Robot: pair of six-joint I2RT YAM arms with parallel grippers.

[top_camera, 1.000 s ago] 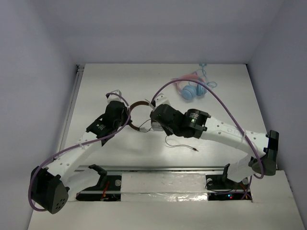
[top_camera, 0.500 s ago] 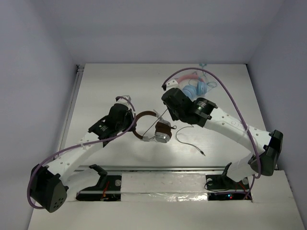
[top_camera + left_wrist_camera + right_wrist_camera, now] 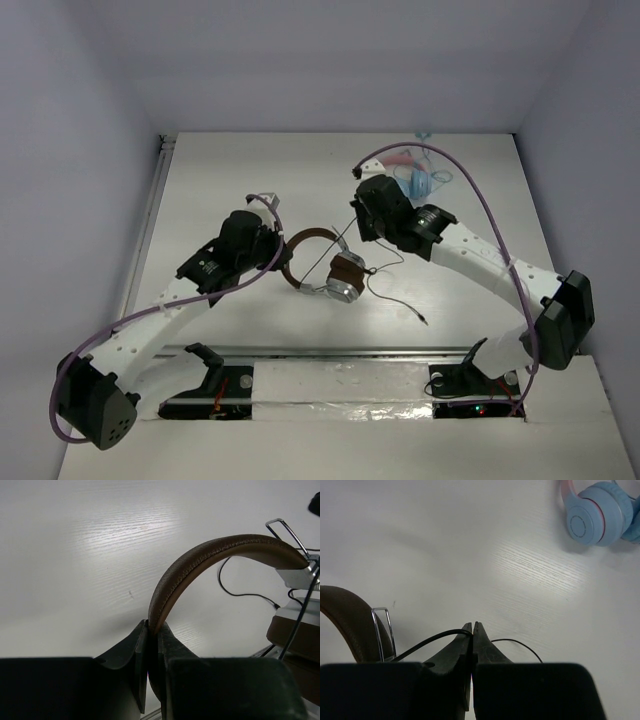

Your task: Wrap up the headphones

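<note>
While the left arm reaches in from the lower left, the left gripper [image 3: 148, 626] is clenched on the brown headband [image 3: 200, 562] of the headphones [image 3: 308, 234], pinching the band edge-on near 1 end. The headphones sit near the middle of the white table [image 3: 230, 170], between the 2 arms. From the top view I cannot tell whether the earcups rest on the surface or hang just above it. The headband arcs up and to the right from the left fingers. 2 silver-and-brown earcups show face to face at the right of the band, with a wire bracket beside them. A thin dark cable [image 3: 395, 298] runs taut from the earcup side up to the right gripper [image 3: 472, 626], whose fingers are pressed together on it. The rest of the cable trails loose across the table to the right, its plug end lying free. Beyond the right arm, toward the far right of the table, lie the pink-and-blue headphones [image 3: 592, 517], well apart from the brown pair.
</note>
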